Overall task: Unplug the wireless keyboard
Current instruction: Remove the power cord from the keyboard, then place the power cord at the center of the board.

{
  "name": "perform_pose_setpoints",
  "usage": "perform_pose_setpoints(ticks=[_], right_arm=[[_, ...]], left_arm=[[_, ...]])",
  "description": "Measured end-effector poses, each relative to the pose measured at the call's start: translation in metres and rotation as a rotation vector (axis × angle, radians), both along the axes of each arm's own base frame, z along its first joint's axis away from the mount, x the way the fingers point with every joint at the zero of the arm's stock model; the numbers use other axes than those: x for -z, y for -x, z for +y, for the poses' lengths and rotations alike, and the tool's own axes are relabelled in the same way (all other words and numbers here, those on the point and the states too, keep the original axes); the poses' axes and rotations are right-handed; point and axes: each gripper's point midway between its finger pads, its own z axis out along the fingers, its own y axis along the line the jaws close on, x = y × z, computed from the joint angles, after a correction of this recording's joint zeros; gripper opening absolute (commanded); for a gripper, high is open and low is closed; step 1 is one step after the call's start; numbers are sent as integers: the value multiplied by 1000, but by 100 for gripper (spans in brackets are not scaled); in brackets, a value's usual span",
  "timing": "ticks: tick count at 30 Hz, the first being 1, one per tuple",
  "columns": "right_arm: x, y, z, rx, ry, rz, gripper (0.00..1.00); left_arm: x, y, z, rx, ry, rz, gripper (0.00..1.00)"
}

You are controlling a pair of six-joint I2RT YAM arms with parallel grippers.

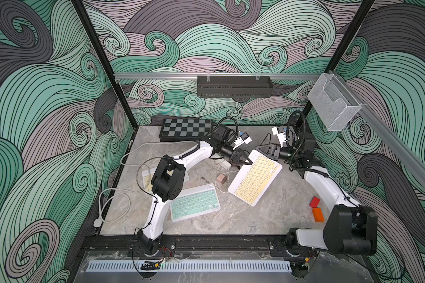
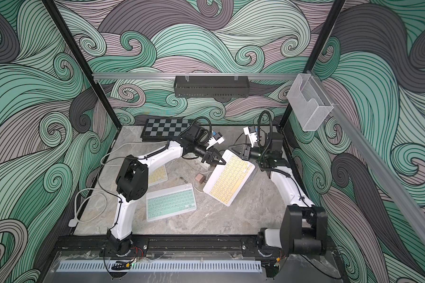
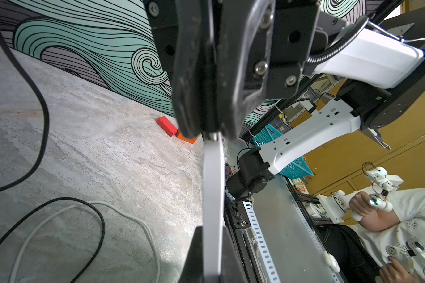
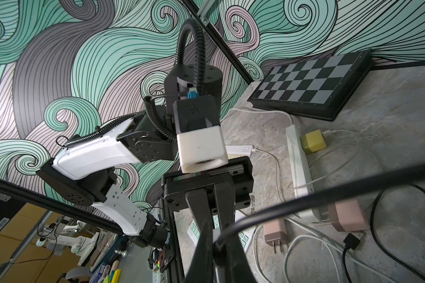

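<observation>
The yellow wireless keyboard [image 1: 255, 178] is held tilted above the middle of the table [image 1: 268, 220]. We judge it light, rigid and smooth: hold the casing rim and pull at the plug, not the limp black cable [image 4: 329, 193]. The left gripper [image 1: 246, 160] is closed on its edge. The right gripper [image 4: 215, 241] is clamped on the cable (plug seating hidden). The left wrist view shows the keyboard edge-on; the top views show its tilt.

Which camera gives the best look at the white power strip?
The right wrist view: nearly the whole power strip shows, with a yellow charger plugged in. In both top views the left arm hides all but one end. The left wrist view misses it.
</observation>
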Motion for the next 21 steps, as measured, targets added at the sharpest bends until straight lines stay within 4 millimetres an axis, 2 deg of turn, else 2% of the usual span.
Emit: perform_pose_setpoints(ticks=[6, 11, 16, 21], right_arm=[[-24, -25, -26, 141, -21, -96, 0], [-33, -32, -34, 187, -32, -125, 0], [-18, -39, -42, 256, 11, -83, 0], [27, -49, -63, 412, 109, 71, 0]], left_arm=[[38, 12, 10, -19, -93, 81, 0], [47, 12, 12, -33, -122, 93, 0], [43, 9, 11, -40, -123, 81, 0], [31, 4, 8, -43, -103, 52, 0]])
